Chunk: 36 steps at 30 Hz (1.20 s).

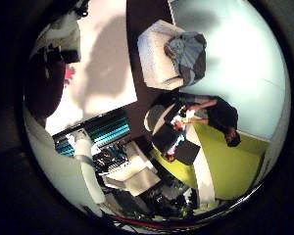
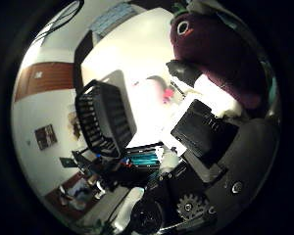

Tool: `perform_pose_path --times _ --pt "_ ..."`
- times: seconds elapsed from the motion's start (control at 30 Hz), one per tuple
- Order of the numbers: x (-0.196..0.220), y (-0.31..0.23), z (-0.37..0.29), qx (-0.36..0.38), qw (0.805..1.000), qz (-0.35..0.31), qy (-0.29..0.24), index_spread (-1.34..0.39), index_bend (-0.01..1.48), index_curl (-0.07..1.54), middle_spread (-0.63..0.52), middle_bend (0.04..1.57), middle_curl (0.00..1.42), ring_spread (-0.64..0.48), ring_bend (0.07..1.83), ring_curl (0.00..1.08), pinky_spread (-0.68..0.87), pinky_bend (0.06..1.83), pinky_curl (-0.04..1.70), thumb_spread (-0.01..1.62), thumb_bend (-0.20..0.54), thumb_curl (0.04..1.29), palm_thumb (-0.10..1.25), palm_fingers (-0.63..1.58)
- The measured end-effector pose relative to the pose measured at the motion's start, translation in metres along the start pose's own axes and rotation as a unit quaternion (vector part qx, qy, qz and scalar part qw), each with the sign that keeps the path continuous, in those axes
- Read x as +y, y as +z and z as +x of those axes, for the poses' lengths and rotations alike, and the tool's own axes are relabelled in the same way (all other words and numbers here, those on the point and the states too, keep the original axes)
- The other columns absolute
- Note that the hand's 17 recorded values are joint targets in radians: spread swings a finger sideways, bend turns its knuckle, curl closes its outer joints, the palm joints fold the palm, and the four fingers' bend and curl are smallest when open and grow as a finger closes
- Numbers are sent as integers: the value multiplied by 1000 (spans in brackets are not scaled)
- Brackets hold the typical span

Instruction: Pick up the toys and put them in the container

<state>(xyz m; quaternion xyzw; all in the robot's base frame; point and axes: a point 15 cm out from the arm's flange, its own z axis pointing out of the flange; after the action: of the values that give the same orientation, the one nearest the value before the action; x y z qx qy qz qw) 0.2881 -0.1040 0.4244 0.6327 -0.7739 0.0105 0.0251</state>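
Observation:
A dark purple plush toy (image 2: 214, 47) with a round eye fills much of the right thumb side palm view, close to the palm. My hand (image 2: 201, 132) has its black and white fingers curled against the toy and holds it well above the table. A black slatted basket (image 2: 104, 117) stands on the white table (image 2: 137, 61) below. A pink and white toy (image 2: 155, 91) lies on the table beside the basket. The right little finger side palm view shows the dark purple toy at its left edge with a pink spot beside it, but not the basket.
The right little finger side palm view shows a white table top (image 1: 103, 59), a pale armchair (image 1: 162, 54) with a grey thing on it, and a yellow-green surface (image 1: 230, 166). A brown panel (image 2: 49, 80) hangs on the room wall.

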Motion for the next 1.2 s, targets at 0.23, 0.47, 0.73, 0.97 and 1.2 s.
perform_pose_path --times 0.23,0.47,0.73,0.97,1.2 --pt "21 -47 -95 -64 993 33 -89 -358 960 984 -262 1179 1017 -261 1415 764 -223 1398 809 944 -17 645 979 919" --pt "51 -56 -195 -80 978 28 -190 -352 968 997 -266 1172 1052 -262 1420 787 -223 1378 868 949 -17 663 974 909" --pt "53 -43 -269 -81 959 31 -269 -351 980 1008 -273 1160 1082 -268 1409 808 -214 1364 928 964 -17 672 972 898" --pt "40 -47 -307 -102 948 75 -292 -352 983 1012 -283 1159 1108 -275 1410 825 -215 1347 969 974 -17 675 969 886" --pt "38 -21 -335 -95 945 50 -309 -355 984 1019 -289 1152 1120 -275 1407 838 -221 1334 1000 993 -17 674 971 874"
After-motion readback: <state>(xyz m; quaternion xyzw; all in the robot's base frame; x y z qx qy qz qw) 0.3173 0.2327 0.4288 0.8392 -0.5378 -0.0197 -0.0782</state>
